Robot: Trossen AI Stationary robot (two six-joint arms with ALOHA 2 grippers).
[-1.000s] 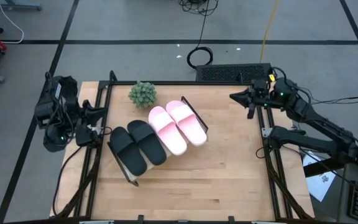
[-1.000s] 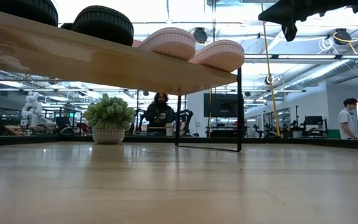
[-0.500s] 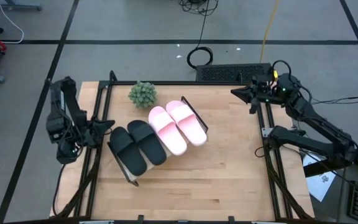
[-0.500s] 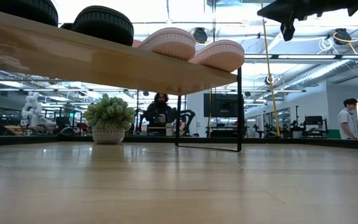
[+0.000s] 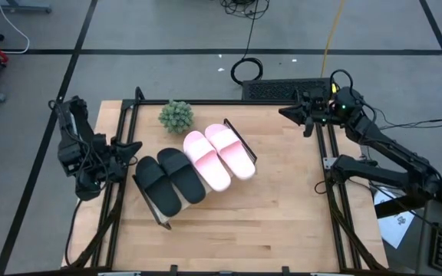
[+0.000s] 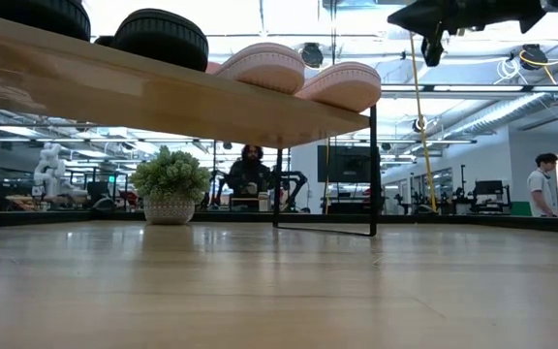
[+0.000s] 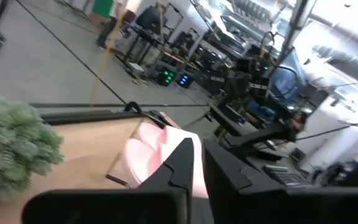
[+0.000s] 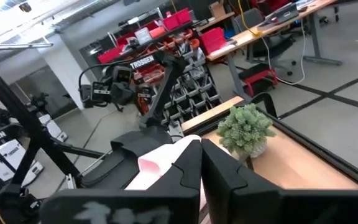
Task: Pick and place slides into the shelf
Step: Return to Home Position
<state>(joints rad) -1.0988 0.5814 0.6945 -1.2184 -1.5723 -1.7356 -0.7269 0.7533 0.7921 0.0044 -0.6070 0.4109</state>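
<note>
Two black slides [image 5: 169, 179] and two pink slides [image 5: 219, 156] lie side by side, soles down, on the shelf [image 5: 158, 213], a light-wood board with black wire end frames set slantwise on the table. In the low view the shelf board [image 6: 163, 102] stands raised on its wire frame. My left gripper [image 5: 135, 146] hovers shut at the table's left edge, beside the black slides and touching nothing. My right gripper [image 5: 282, 113] hangs shut high over the far right part of the table, apart from the pink slides [image 8: 157, 165].
A small potted plant [image 5: 176, 115] stands at the far edge, left of the pink slides. A black keyboard-like box [image 5: 286, 89] lies beyond the far edge. Bare tabletop [image 5: 275, 215] spreads to the near right. People show in the room behind the table.
My left arm has sunk and its gripper has swung a little toward the near edge, staying beside the black slides. My right gripper has drifted slightly toward the table's left and far edge, rolling a little. The slides and the shelf have kept still.
</note>
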